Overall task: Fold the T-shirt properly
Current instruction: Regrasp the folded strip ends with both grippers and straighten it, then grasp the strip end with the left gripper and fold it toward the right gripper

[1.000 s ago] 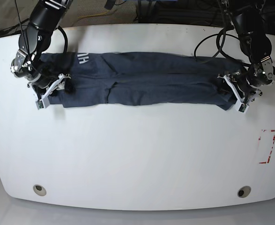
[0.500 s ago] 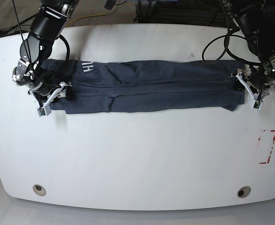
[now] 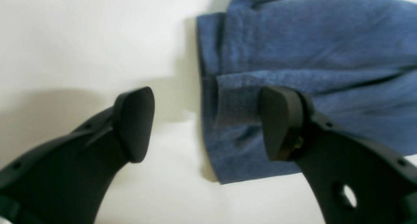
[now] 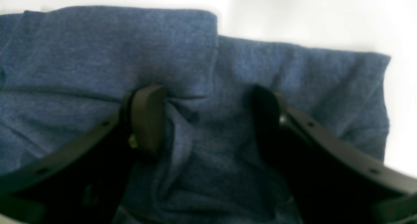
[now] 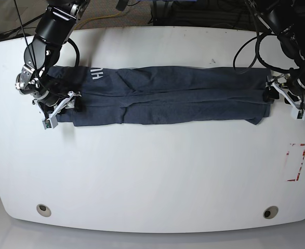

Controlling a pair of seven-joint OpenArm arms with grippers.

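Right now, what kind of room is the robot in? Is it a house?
Probably a robot lab, not a house. A bare white table holds only the T-shirt, two black robot arms reach over it, cables trail behind, and red tape marks a spot.

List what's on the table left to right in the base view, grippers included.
Right gripper → T-shirt → left gripper → red marking.
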